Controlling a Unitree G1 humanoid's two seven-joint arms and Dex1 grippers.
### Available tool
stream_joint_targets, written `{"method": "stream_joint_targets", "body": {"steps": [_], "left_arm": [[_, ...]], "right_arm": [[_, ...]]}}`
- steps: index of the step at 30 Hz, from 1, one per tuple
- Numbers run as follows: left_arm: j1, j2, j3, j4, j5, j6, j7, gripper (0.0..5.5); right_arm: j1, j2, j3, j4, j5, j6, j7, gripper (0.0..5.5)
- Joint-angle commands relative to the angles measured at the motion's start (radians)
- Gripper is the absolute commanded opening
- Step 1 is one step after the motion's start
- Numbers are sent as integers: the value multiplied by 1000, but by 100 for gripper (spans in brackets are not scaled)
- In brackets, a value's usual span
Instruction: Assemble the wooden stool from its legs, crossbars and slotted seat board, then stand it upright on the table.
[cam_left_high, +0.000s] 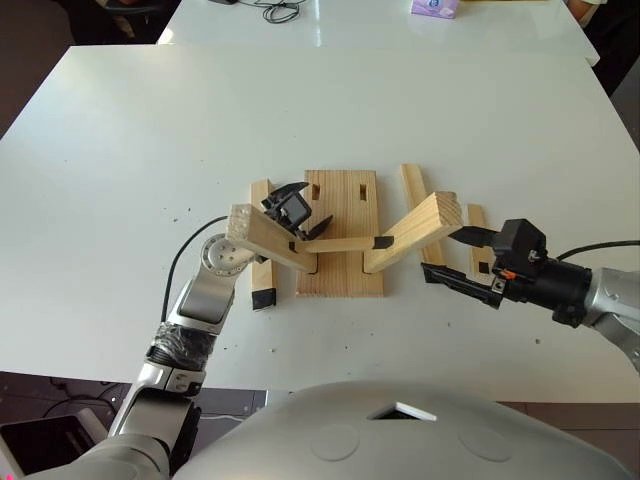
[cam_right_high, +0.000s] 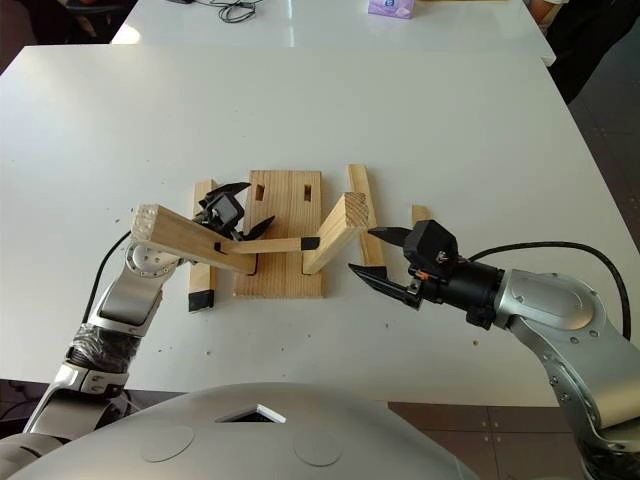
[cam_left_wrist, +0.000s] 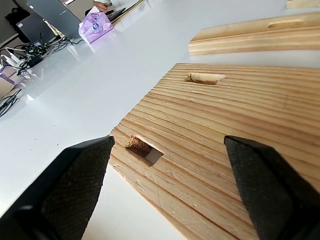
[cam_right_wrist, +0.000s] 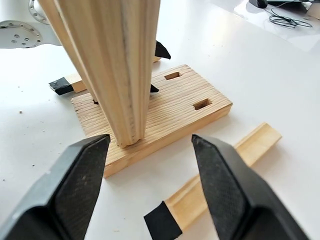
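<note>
While the seat board (cam_left_high: 340, 190) lies flat under the leg-crossbar frame (cam_left_high: 340, 244), the frame's R leg (cam_left_high: 415, 232) slants up straight ahead of the right gripper (cam_left_high: 440, 252), jaws wide, empty. Farther off, the left gripper (cam_left_high: 320, 201), also open, hovers beside the L leg (cam_left_high: 265, 238).

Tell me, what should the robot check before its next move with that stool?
1. Left jaws open above the seat board: ok.
2. Right jaws open beside the right leg: ok.
3. Crossbar joins right leg and left leg: ok.
4. Both legs seated in the seat board: cannot tell.
5. Far slots empty: ok.
6. Stool standing upright: not ok.
</note>
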Motion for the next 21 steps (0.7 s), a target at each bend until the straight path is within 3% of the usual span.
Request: {"method": "stream_joint_targets", "body": {"steps": [1,5,13,21], "left_arm": [[-8,-25,-10,49,38,33,64,409],[-50,-44,16,83,45,52,132,409],[-128,-63,11,192,64,44,193,409],[-146,-62,32,211,42,44,191,409]], "right_arm": [[-137,36,-103,16,105,44,-111,302],[-266,74,-147,51,213,79,-227,243],[-555,182,-82,31,511,77,-509,105],[-735,150,-70,29,876,-29,-707,1]]}}
